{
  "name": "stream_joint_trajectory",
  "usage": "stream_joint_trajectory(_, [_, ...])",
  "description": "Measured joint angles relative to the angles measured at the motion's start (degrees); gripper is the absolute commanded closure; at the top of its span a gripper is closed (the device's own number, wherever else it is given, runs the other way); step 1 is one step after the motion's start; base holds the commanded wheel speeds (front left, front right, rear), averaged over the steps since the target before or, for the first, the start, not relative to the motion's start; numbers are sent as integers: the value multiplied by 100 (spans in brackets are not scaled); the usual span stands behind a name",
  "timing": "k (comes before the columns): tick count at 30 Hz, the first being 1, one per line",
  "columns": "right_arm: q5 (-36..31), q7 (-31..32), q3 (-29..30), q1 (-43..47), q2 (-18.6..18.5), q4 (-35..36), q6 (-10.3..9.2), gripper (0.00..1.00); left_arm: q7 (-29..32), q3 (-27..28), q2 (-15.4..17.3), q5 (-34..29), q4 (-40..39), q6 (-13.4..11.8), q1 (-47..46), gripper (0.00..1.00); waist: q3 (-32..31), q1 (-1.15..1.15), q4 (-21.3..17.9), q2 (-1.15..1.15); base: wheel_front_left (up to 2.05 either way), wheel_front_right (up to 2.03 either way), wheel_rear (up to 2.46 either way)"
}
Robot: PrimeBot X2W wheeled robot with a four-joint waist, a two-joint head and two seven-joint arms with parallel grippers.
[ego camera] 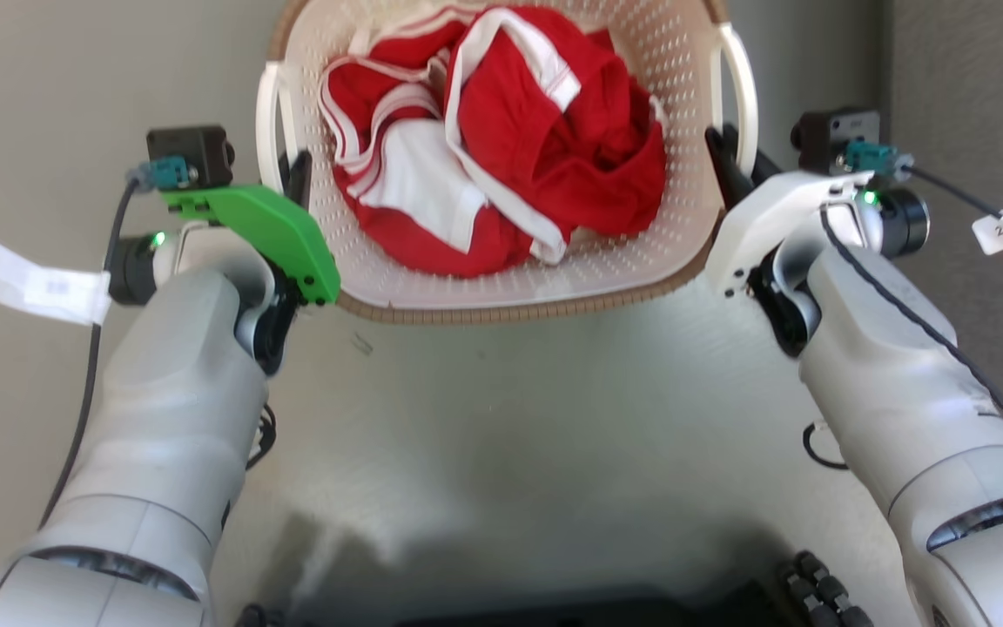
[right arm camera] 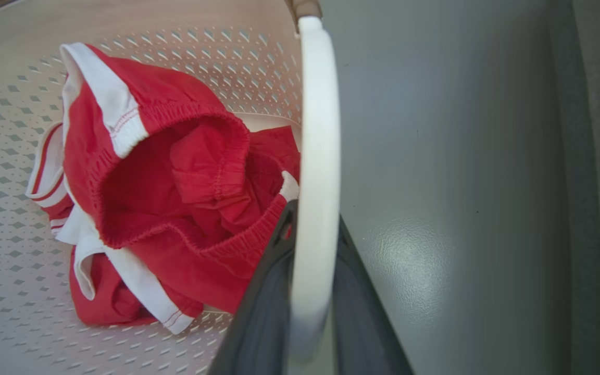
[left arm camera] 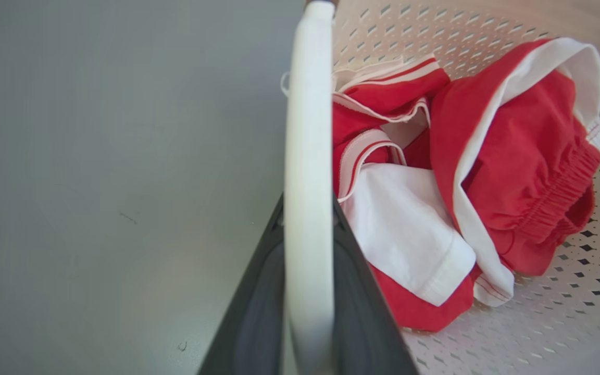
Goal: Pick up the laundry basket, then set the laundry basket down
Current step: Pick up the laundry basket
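At top centre, the laundry basket [ego camera: 641, 252] is holding red-and-white clothes [ego camera: 501, 139]. The left fingers [ego camera: 299, 174] and right fingers [ego camera: 723, 161] are each clamping one of its two white handles [ego camera: 268, 122]. Two cable tags [ego camera: 27, 283] are hanging, their writing unreadable.

floor [ego camera: 501, 418]: smooth pale grey, slight sheen. a few small dark scuff marks [ego camera: 362, 344] just in front of the laundry basket [ego camera: 501, 306]. can't tell if the basket rests on it or hangs clear. darker textured strip [ego camera: 972, 78] along the right edge.
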State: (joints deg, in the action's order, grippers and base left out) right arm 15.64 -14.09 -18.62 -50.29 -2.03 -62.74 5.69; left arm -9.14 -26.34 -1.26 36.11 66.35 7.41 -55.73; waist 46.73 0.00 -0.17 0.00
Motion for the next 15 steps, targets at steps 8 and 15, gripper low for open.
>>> stream_joint_trajectory(8, [135,-1,-82,306,79,-304,86,100,76,-44,-57,163,298,18,298,100,-706,0,-65,0,0,0,0])
stream_joint_trajectory(15, [215,0,-174,569,155,-569,136,100,278,-83,-96,272,486,24,566,100,-1272,0,-129,0,0,0,0])
